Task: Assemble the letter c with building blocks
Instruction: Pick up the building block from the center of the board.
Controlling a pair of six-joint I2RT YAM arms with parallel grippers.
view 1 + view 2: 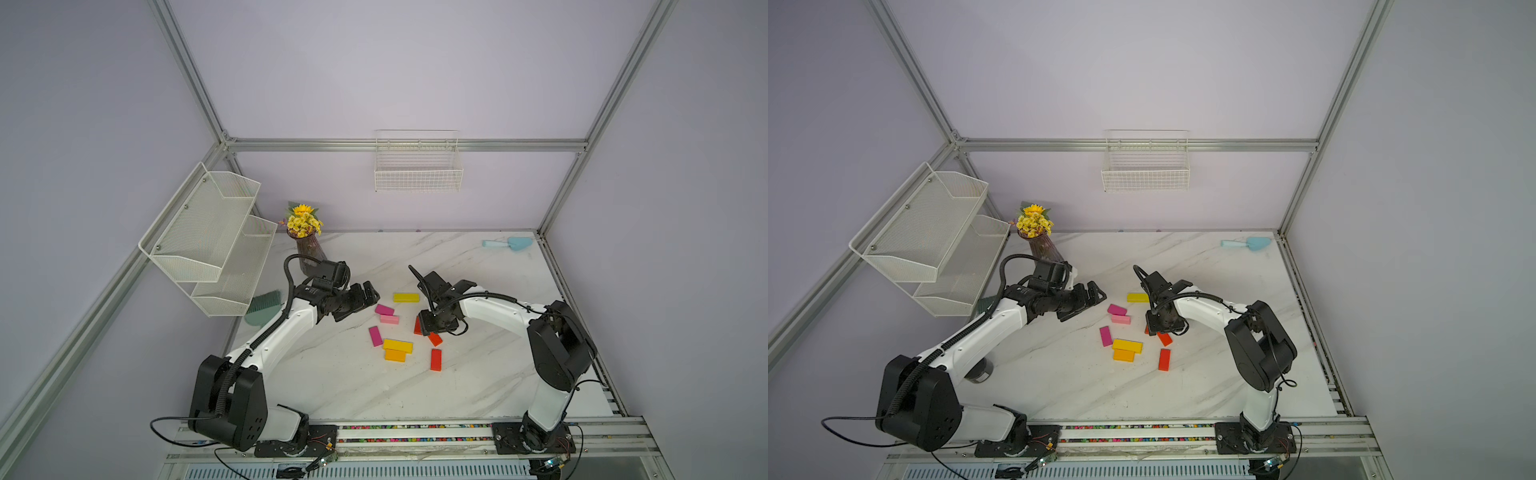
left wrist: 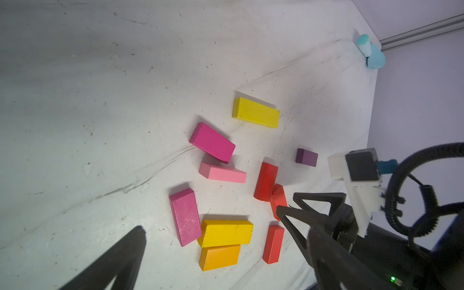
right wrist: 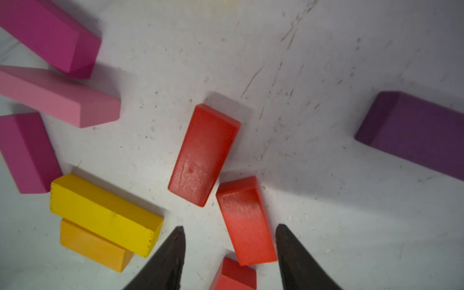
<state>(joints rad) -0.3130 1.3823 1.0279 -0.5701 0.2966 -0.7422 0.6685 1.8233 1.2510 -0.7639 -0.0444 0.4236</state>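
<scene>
Just beside the yellow block [image 1: 397, 345], the right hand [image 3: 228, 228] is half open around a red block [image 3: 244, 221], not squeezing yet. It looks light, hard and smooth; pinch its long sides. Farther past the yellow block, the left hand [image 1: 362, 300] is wide open and empty.

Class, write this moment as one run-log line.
left end effector: open, empty | right end effector: open, straddling middle red block | C: unassembled

Ten building blocks [image 2: 226, 233] lie on the desk [image 2: 100, 125]: three red [image 2: 265, 181], two yellow [image 2: 255, 112], two magenta [image 2: 212, 142], one orange [image 2: 219, 256], one light pink [image 2: 222, 172] and one dark purple [image 2: 306, 157].
</scene>
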